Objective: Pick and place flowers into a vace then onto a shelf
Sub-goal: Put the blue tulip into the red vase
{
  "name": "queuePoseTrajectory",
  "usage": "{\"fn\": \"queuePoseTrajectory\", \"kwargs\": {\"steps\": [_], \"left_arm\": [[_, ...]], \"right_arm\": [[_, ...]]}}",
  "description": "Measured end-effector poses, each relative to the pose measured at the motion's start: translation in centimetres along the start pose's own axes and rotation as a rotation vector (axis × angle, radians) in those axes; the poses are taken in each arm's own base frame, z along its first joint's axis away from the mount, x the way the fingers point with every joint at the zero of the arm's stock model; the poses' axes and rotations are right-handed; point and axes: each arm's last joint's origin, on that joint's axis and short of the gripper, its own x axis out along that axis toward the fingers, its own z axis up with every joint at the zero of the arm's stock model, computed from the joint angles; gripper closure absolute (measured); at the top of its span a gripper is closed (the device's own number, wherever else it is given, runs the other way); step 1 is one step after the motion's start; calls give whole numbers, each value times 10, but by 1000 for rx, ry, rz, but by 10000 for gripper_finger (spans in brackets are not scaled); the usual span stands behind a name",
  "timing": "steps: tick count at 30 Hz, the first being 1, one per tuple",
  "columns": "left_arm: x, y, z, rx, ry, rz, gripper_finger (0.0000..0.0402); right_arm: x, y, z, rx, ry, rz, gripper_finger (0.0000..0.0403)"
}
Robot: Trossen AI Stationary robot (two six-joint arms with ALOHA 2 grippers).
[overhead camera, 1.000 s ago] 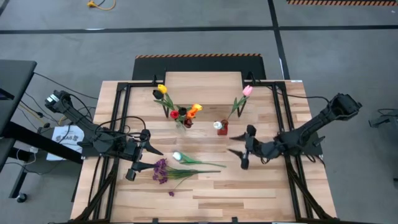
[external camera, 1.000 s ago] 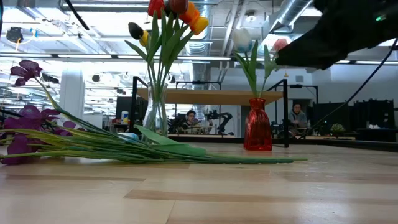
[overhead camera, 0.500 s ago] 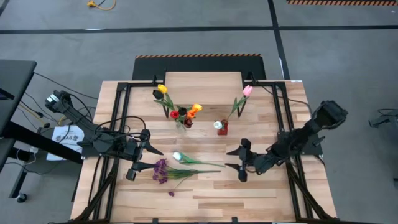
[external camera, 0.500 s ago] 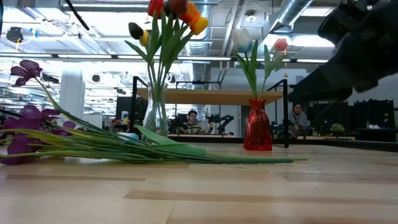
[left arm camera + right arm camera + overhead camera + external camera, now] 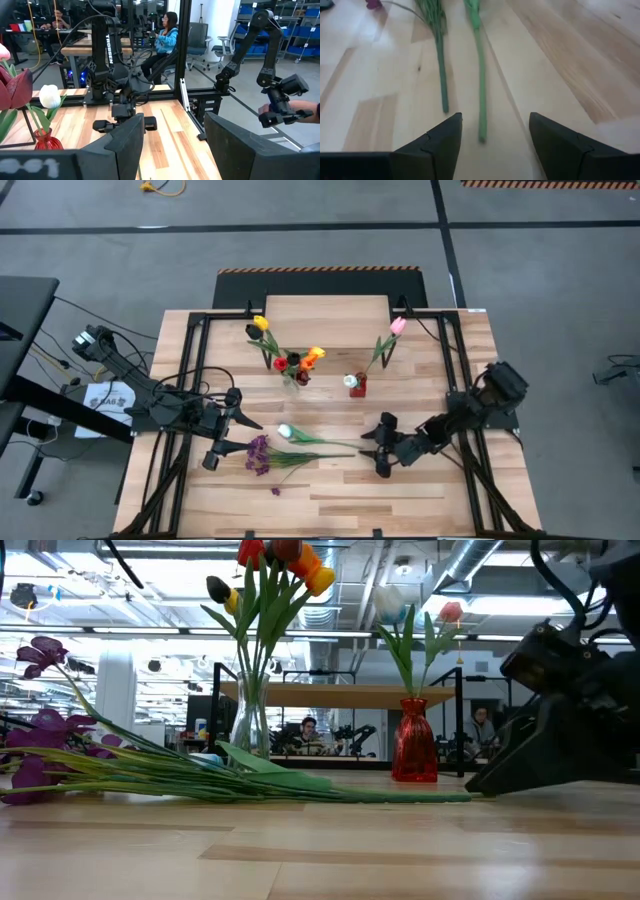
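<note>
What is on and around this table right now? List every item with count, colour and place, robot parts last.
Clear glass vase: one, mid-table, holding red, orange, yellow and dark tulips.
Red glass vase: one, right of the clear vase, holding a pink tulip and a white one.
Loose flowers lying flat: a white tulip and purple sprigs, green stems, on the front half of the table.
Small light-wood shelf on black legs: one, at the table's back edge.
Wooden plank table: one.
People: seated in the room behind.
Left hand: open, beside the flower heads.
Right hand: open, low at the stem ends.
</note>
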Motion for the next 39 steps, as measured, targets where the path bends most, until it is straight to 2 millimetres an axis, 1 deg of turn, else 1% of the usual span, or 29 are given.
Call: {"fn": "queuePoseTrajectory", "kwargs": {"steps": [8, 14, 17, 24, 27, 31, 32, 35, 39], "left_arm": [[0, 1, -1, 5, 8, 16, 203], [0, 1, -1, 5, 9, 16, 203], [0, 1, -1, 5, 8, 17, 203], [0, 1, -1, 1, 8, 19, 203], [0, 1, -1, 0, 8, 19, 203], [0, 1, -1, -2, 8, 19, 203], [0, 1, -1, -3, 9, 19, 203], [0, 1, -1, -7, 9, 19, 203], [0, 1, -1, -7, 9, 19, 203]], "right_arm": [[17, 4, 2, -26, 7, -14, 181], [21, 5, 5, -58, 21, -18, 201], [23, 4, 5, -73, 53, -42, 223], [25, -1, 4, -54, 80, -74, 291], [25, -1, 4, -53, 84, -81, 328], [25, -2, 4, -51, 86, -86, 387], [25, -2, 4, -51, 85, -87, 394], [25, -1, 4, -48, 84, -84, 394], [24, 4, 6, -83, 64, -76, 399]]}}
